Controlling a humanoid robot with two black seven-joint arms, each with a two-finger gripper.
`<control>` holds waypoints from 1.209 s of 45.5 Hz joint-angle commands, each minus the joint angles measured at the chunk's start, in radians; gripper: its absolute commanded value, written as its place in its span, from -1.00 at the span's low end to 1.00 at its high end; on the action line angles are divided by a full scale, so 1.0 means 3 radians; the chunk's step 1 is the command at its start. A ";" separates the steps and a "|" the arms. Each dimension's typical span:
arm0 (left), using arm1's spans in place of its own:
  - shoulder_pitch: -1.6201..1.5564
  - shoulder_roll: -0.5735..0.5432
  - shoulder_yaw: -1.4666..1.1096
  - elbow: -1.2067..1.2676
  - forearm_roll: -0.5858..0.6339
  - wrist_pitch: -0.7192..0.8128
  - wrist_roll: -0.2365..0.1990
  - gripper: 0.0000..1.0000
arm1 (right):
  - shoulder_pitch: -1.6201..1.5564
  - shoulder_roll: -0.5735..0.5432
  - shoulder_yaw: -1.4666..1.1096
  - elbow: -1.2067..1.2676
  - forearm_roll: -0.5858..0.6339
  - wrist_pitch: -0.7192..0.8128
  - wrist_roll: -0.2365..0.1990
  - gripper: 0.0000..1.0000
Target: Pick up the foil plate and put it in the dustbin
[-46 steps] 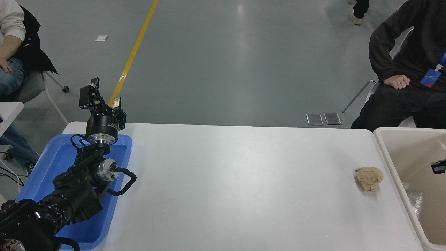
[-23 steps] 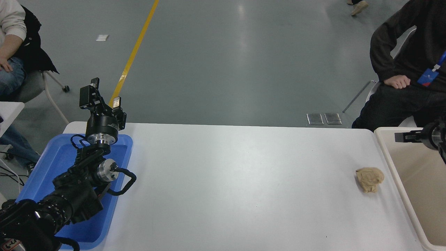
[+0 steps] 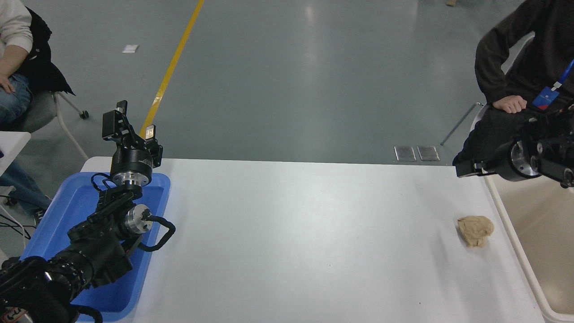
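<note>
Since the earlier frames the right arm has risen out of the dustbin (image 3: pixel 545 233) and swung leftward, so that the right gripper (image 3: pixel 466 169) now hangs above the bin's far left corner, at the far right end of the table (image 3: pixel 291 233); a second ago only a sliver of it showed low inside the bin. Its jaws point left, and whether they are open or closed cannot be made out, though nothing is visibly carried. The foil plate does not show anywhere now; a crinkled silvery patch lay on the bin's floor a second ago, so the plate is probably already dropped there and the arm is pulling back with the task about done. The left gripper (image 3: pixel 130 128) stays parked over the far end of the blue tray (image 3: pixel 76 202) at the left, jaws spread apart and empty. A tan wad (image 3: pixel 475 229) lies on the table just left of the bin, unmoved. No writing can be read; the seated person's blue badge is too small to tell.
</note>
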 commanded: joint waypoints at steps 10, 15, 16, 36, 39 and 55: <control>0.0003 0.0000 0.0000 0.0000 0.0000 0.0000 0.0000 0.99 | 0.1053 0.0078 -0.0027 0.1449 0.0412 0.0788 -0.0016 1.00; 0.0003 0.0000 0.0000 0.0000 0.0000 0.0000 0.0000 0.99 | 0.1268 0.0068 -0.0037 0.1485 0.0596 0.1029 -0.0016 1.00; 0.0003 0.0000 0.0000 0.0000 0.0000 0.0000 0.0000 0.99 | 0.1294 0.0068 -0.0027 0.1480 0.0617 0.1065 -0.0016 1.00; 0.0003 0.0000 0.0005 0.0000 0.0000 0.0000 0.0000 0.99 | 0.1949 -0.0147 -0.0155 0.1731 0.0929 0.1377 -0.0016 1.00; 0.0003 0.0000 0.0000 0.0000 0.0000 0.0000 0.0000 0.99 | 0.1949 -0.0122 -0.0160 0.1731 0.0980 0.1219 -0.0016 1.00; 0.0003 0.0000 0.0005 0.0000 0.0000 0.0000 0.0000 0.99 | 0.1949 0.0124 -0.0375 0.1695 0.0995 0.1030 -0.0016 1.00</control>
